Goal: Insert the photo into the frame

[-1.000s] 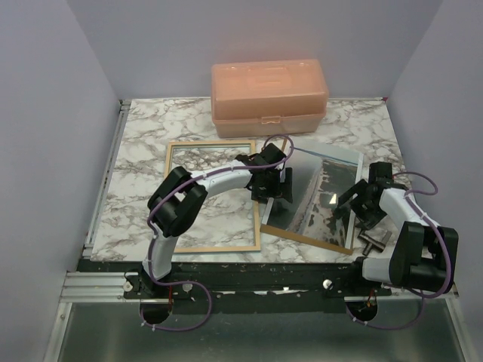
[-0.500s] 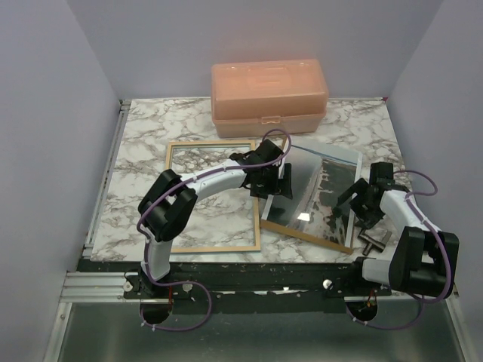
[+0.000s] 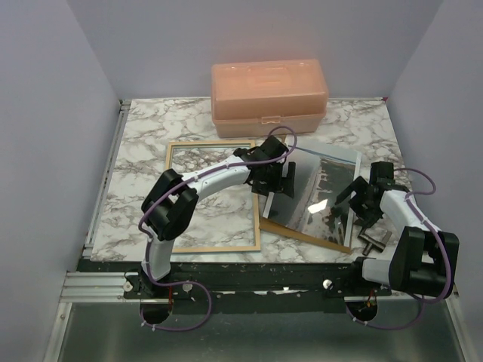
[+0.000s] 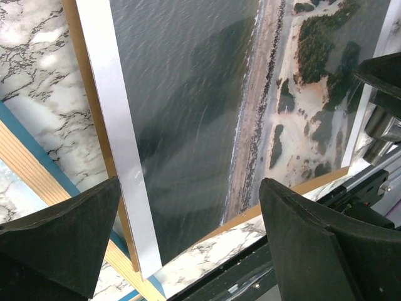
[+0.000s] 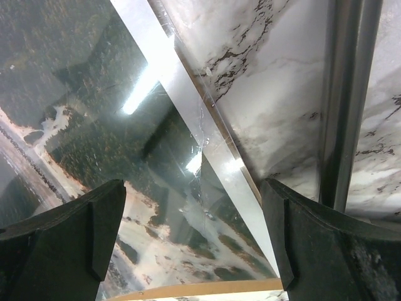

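The photo (image 3: 317,194), a grey-dark shoreline print with a white border, lies on a brown backing board (image 3: 302,234) right of centre. It fills the left wrist view (image 4: 207,106) and the right wrist view (image 5: 94,144). The frame (image 3: 213,249), light wood with a clear pane, lies flat to the left; its blue underside edge (image 4: 44,147) shows in the left wrist view. My left gripper (image 3: 275,179) is open above the photo's left edge. My right gripper (image 3: 361,200) is open above the photo's right edge. Neither holds anything.
A peach plastic box (image 3: 269,91) stands at the back centre of the marble table (image 3: 143,151). The photo and board overlap the frame's right rim. A loose metal tool lies close to my right gripper.
My left gripper has risen slightly over the photo's left edge. My right gripper has edged a little. The glare on the photo has moved; the print itself lies about where it was.
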Motion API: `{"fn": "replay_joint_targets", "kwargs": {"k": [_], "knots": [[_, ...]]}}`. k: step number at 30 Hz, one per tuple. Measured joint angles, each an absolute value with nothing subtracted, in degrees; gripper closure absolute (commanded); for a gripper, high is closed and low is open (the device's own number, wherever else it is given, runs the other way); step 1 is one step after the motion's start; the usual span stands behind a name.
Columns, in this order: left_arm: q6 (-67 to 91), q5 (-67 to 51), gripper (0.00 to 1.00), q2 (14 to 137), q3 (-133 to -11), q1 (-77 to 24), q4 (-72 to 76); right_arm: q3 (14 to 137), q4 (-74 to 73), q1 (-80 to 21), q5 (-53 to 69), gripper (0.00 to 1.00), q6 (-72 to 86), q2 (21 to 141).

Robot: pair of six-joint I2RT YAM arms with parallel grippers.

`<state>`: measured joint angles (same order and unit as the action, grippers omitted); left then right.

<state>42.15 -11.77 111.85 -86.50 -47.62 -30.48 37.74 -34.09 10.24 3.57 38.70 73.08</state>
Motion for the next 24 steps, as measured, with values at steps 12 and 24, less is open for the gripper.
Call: {"fn": "replay_joint_targets", "kwargs": {"k": [12,24], "knots": [[40.2,-10.4,0.09,113.9,-88.6,-48.1,-32.8,37.9,-33.9,10.2,5.0,0.04,36.9,72.4],[41.3,-12.4,0.13,105.9,-81.3,-46.5,-26.5,38.9,-34.4,10.2,10.1,0.02,35.4,70.7]]}}
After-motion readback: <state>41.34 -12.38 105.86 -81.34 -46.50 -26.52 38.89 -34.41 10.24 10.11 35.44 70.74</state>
